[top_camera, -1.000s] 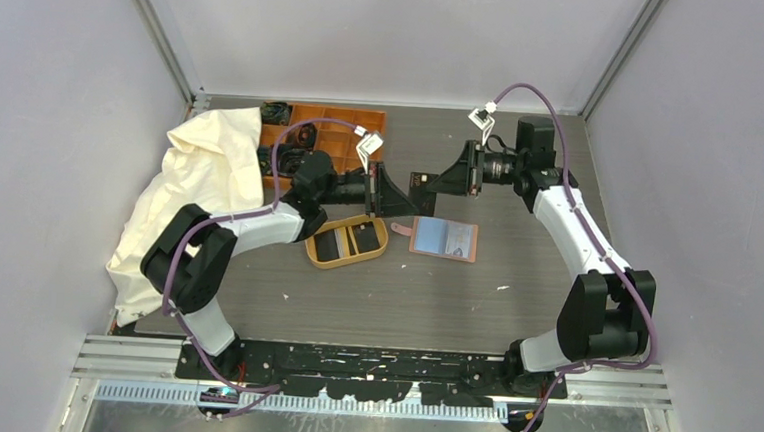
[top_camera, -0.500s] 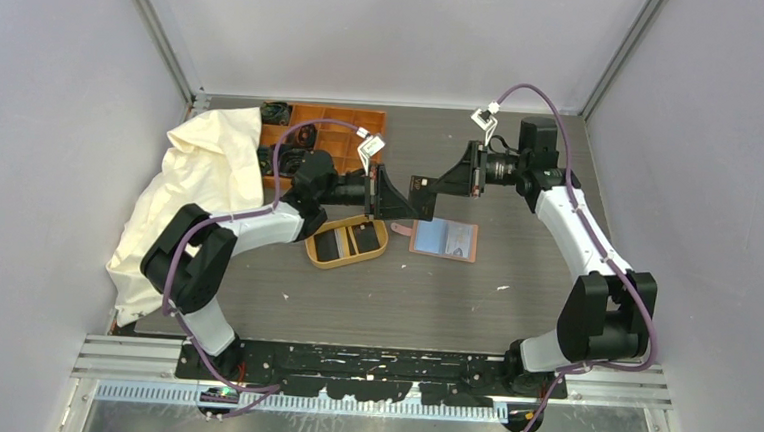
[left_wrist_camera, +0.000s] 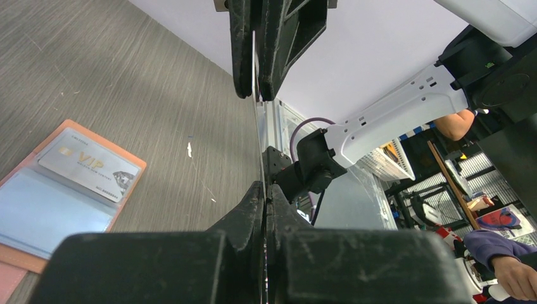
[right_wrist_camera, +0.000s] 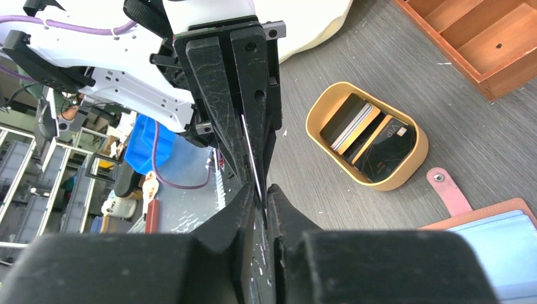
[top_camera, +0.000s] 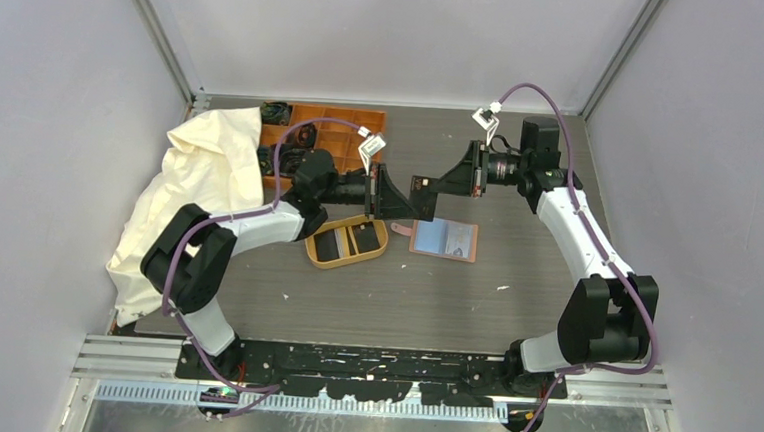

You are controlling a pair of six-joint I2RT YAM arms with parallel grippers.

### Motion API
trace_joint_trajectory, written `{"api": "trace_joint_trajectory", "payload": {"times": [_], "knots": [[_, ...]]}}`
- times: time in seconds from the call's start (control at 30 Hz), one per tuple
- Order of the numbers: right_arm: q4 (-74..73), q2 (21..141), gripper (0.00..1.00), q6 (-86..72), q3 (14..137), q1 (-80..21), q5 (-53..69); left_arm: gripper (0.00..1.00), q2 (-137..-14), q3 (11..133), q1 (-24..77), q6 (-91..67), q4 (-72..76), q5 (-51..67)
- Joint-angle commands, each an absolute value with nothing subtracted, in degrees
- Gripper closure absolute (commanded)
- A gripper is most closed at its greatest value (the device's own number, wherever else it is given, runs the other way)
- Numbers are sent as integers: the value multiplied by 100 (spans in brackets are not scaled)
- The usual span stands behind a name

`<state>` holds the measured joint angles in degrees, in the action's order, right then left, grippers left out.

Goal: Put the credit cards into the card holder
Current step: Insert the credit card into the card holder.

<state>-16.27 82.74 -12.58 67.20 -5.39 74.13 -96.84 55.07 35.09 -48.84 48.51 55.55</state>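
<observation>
A thin black credit card (top_camera: pixel 417 191) hangs edge-on in the air above the table, between my two grippers. My left gripper (top_camera: pixel 397 196) is shut on its left end (left_wrist_camera: pixel 258 136). My right gripper (top_camera: pixel 428 187) faces it from the right. Its jaws stand narrowly open on either side of the card's other end (right_wrist_camera: pixel 250 152), with a slim gap showing. The card holder (top_camera: pixel 445 239) lies open flat below, with a pale card (left_wrist_camera: pixel 88 166) in its pocket. More credit cards (right_wrist_camera: pixel 373 136) lie in the oval wooden tray (top_camera: pixel 311 251).
The orange compartment box (top_camera: pixel 343 133) stands at the back, behind my left arm. A cream cloth (top_camera: pixel 200 185) is heaped along the left side. The holder's snap tab (right_wrist_camera: pixel 446 187) sticks out towards the tray.
My left gripper has kept holding the card next to the right gripper. The right gripper's jaws have narrowed around the card's free end.
</observation>
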Motion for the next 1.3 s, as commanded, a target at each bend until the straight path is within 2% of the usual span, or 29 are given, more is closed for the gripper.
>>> {"api": "trace_joint_trajectory", "payload": {"times": [0.0,0.17,0.23,0.27,0.4,0.47,0.57,0.67,0.7,0.73,0.77,0.93,1.07,1.2,1.27], "knots": [[-1378,8036,86,-1309,6899,-516,7572,100,-9607,5733,3540,-4825,5019,5673],[-1352,7993,99,-1304,6869,-513,7585,100,-9613,5732,3545,-4834,5019,5654],[-1348,7964,99,-1301,6865,-513,7580,99,-9609,5741,3544,-4842,5006,5628],[-1353,7955,99,-1301,6860,-518,7560,95,-9605,5739,3549,-4843,4981,5608],[-1362,7864,99,-1314,6727,-435,7438,55,-9357,5598,3531,-4570,4684,5245],[-1368,7771,99,-1314,6561,-313,7252,46,-9071,5500,3529,-4120,4182,4860],[-1749,7622,99,-987,6260,-85,6876,38,-8422,5486,3531,-3242,2809,3915],[-3280,7651,99,327,6290,236,6107,33,-7723,5349,3537,-2768,1787,2812],[-3670,7706,99,654,6311,283,5831,25,-7508,5192,3553,-2740,1679,2547],[-3945,7795,99,897,6333,328,5519,12,-7300,4997,3583,-2739,1690,2271],[-4131,7889,99,1031,6344,385,5366,2,-7124,4771,3656,-2688,1783,2081],[-4895,8757,99,1330,6572,628,5423,0,-6759,4096,4165,-2316,2307,1369],[-5028,9392,99,1300,6722,642,5349,0,-7270,3821,4184,-2666,3390,1888],[-4580,9617,99,838,6579,642,5230,17,-8026,3875,4326,-2747,3984,2217],[-4372,9811,99,579,6552,642,5249,19,-8262,3985,4512,-2444,3735,1887]]}}
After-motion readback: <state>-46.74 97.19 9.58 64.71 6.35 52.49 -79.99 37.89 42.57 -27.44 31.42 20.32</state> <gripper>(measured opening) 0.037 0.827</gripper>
